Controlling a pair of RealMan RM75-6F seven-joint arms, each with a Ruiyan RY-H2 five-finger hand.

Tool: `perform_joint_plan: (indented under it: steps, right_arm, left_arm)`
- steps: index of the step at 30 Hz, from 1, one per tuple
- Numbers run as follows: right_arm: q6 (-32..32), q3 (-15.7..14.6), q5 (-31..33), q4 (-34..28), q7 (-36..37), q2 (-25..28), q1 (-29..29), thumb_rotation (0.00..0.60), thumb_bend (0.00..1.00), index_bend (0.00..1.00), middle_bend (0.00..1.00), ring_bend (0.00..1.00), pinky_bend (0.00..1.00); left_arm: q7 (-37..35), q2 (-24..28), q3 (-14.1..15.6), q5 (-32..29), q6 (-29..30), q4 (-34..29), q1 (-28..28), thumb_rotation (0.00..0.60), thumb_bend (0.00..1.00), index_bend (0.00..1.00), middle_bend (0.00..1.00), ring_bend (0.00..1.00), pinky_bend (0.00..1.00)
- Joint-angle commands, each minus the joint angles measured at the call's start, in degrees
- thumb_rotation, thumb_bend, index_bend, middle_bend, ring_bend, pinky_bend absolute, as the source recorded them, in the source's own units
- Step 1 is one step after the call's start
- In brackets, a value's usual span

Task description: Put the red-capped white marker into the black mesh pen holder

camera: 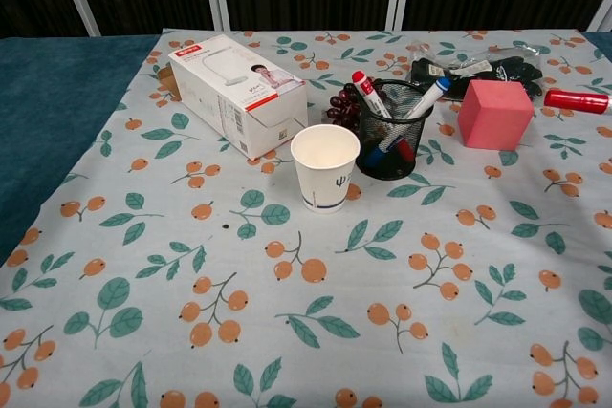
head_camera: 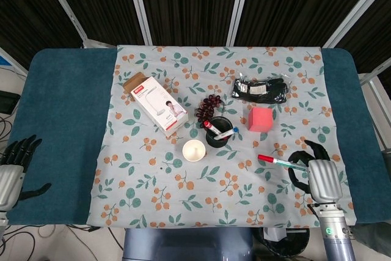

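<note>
My right hand [head_camera: 319, 176] grips the back end of the red-capped white marker [head_camera: 276, 162] at the table's front right. The marker lies level, its red cap [camera: 577, 100] pointing left towards the middle. The black mesh pen holder [head_camera: 218, 133] stands mid-table, well to the left of the cap, and shows again in the chest view [camera: 392, 133]. A red-capped and a blue-capped pen stick out of it. My left hand [head_camera: 13, 164] hangs at the front left edge with fingers spread, holding nothing.
A white paper cup [camera: 325, 166] stands just front-left of the holder, a pink cube [camera: 493, 113] to its right. Behind are dark beads [head_camera: 209, 105], a black bundle [head_camera: 261, 90] and a white carton [head_camera: 156, 104].
</note>
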Motion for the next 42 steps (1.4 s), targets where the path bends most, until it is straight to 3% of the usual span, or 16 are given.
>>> perform_joint_plan:
  steps: [1,12,19,23,31,42]
  right_arm:
    - [-0.9,2.1,-1.1,1.2,-5.2,-1.7,2.7,0.600,0.52,0.62,0.52,0.18,0.17]
    - [-4.6,10.4,-2.0,7.3,-23.8,-8.2,13.5,0.600,0.52,0.62,0.53,0.19,0.17]
    - [-7.3,13.3,-1.8,12.3,-33.2,-10.9,19.7,0.600,0.52,0.62,0.53,0.19,0.17]
    - [-8.6,13.2,-3.5,16.9,-39.3,-12.0,22.9,0.600,0.52,0.62,0.53,0.19,0.17]
    - [-11.0,10.9,-4.4,21.8,-44.2,-13.2,25.9,0.600,0.52,0.62,0.52,0.19,0.17]
    - [-11.2,7.0,-3.6,24.4,-43.3,-15.0,25.3,0.600,0.52,0.62,0.52,0.19,0.17]
  left_arm:
    - [-0.2,0.0,-0.1,-0.2,-0.3,0.1,-0.2,0.600,0.03,0.00,0.00,0.00,0.00]
    - [-1.8,0.6,0.0,-0.1,-0.9,-0.1,-0.4,0.600,0.03,0.00,0.00,0.00,0.00]
    - [-2.9,1.2,-0.1,-1.0,-1.9,-0.6,-0.8,0.600,0.02,0.00,0.00,0.00,0.00]
    - [-3.2,1.4,-0.1,-1.3,-2.3,-0.9,-0.9,0.600,0.03,0.00,0.00,0.00,0.00]
    - [-3.6,1.9,-0.1,-1.8,-3.0,-1.3,-1.1,0.600,0.03,0.00,0.00,0.00,0.00]
    - [-3.8,2.1,0.0,-1.5,-2.9,-1.3,-1.1,0.600,0.03,0.00,0.00,0.00,0.00]
